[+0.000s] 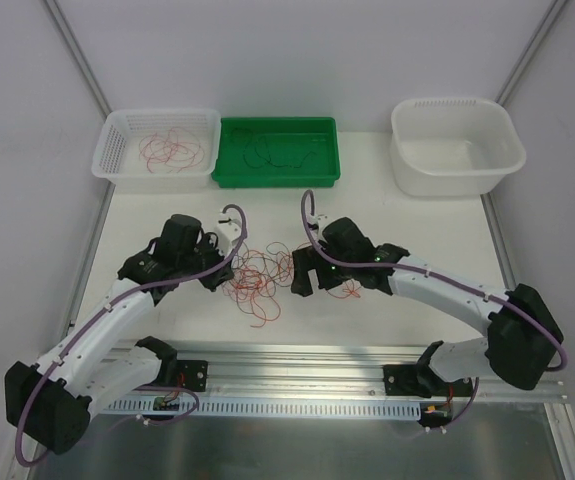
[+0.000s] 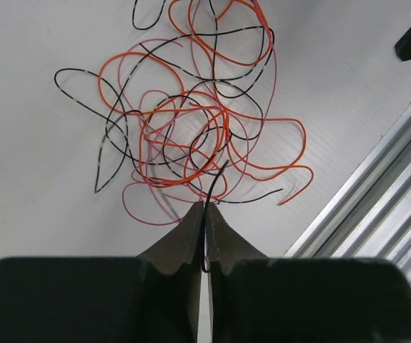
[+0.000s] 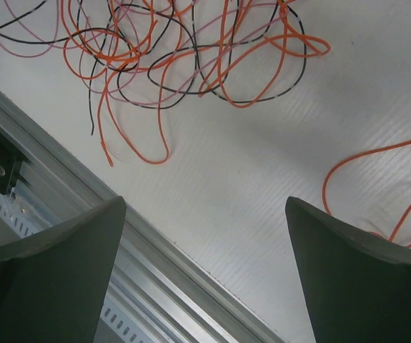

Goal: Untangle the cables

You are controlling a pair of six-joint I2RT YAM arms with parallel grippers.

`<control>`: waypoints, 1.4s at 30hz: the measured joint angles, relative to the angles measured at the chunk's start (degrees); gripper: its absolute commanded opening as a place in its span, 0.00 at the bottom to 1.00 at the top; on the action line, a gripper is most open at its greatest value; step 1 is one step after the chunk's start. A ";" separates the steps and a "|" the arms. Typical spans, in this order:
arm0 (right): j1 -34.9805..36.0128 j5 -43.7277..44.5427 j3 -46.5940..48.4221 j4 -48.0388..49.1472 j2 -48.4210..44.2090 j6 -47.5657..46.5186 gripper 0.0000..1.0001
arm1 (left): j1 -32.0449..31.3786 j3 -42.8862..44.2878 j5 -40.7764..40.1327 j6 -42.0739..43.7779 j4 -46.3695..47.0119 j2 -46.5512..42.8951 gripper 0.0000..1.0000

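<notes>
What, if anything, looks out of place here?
Nothing damaged or spilled. The tangle of cables lies on the table between the grippers, as expected. One orange loop lies apart from it, beside the open right gripper. The left gripper is shut on one black cable.

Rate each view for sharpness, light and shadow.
Top external view: even, flat light, no glare, but the thin orange, pink and black wires read as faint scribbles. Left wrist view: wires sharp, soft shadows beside them on the white table; the shut left gripper is a dark, softly focused mass. Right wrist view: wires crisp, the open right gripper dark, showing little detail.
</notes>
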 measured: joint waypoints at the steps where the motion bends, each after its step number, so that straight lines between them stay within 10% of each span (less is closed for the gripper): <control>1: 0.26 0.31 0.50 0.90 1.62 0.61 0.98 | -0.02 0.00 0.11 -0.20 0.04 -0.04 0.00; 16: 6.08 6.21 9.27 15.08 22.16 11.52 0.87 | 0.00 13.16 2.19 -18.86 0.70 -6.84 0.00; 26: 5.66 16.50 7.93 16.37 25.86 15.85 0.01 | -0.02 25.75 2.60 -28.04 0.50 -8.09 0.00; 40: -12.22 30.01 -7.87 0.28 1.55 13.51 0.01 | -0.02 32.22 -13.79 -29.42 0.70 -6.54 0.00; 42: -13.42 30.93 -7.52 -2.45 -1.33 12.00 0.17 | -0.02 30.36 -16.90 -29.31 0.33 -5.77 0.00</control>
